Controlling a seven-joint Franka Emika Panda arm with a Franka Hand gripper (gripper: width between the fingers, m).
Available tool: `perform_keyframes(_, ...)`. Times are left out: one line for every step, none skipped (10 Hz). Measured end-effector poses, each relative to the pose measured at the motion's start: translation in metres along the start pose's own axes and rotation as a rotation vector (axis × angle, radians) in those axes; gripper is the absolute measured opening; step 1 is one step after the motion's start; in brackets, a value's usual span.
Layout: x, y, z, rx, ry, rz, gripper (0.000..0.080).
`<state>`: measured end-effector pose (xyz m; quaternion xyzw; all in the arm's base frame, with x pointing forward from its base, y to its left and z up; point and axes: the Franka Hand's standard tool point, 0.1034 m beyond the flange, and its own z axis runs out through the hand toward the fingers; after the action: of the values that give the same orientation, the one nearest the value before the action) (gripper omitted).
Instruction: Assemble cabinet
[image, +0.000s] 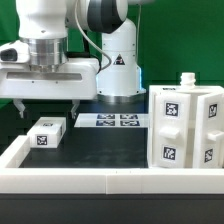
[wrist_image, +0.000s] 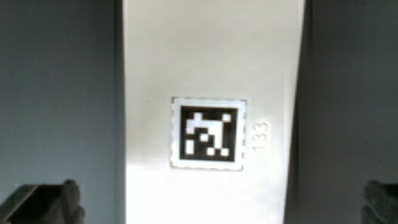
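The gripper (image: 50, 108) hangs with its jaws spread wide over the small white block (image: 47, 133), clear of it. In the wrist view one fingertip (wrist_image: 45, 205) shows on either side of the block's long tagged face. The block lies flat on the dark surface (image: 100, 147), to the exterior view's left of the marker board (image: 110, 121). The cabinet body (image: 185, 125) stands upright to the exterior view's right of that board.
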<state>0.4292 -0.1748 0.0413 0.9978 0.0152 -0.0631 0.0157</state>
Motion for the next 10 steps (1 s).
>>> perform_keyframes(-0.002,0.001,0.004,0.001,-0.008,-0.011,0.0797)
perform_keyframes(-0.002,0.000,0.005,0.001,-0.010,-0.014,0.0797)
perform_keyframes(-0.004,-0.001,0.008,0.002,-0.017,-0.016,0.0797)
perform_keyframes(-0.005,-0.001,0.012,0.001,-0.021,-0.020,0.0797)
perform_keyframes(-0.006,-0.001,0.015,-0.001,-0.023,-0.021,0.0797)
perform_keyframes(-0.008,-0.001,0.020,-0.003,-0.028,-0.022,0.0797)
perform_keyframes(-0.010,-0.001,0.022,-0.002,-0.032,-0.023,0.0797)
perform_keyframes(-0.011,-0.001,0.025,-0.002,-0.039,-0.024,0.0797)
perform_keyframes(-0.011,-0.002,0.025,-0.002,-0.039,-0.026,0.0797)
perform_keyframes(-0.011,-0.003,0.025,-0.001,-0.040,-0.027,0.0674)
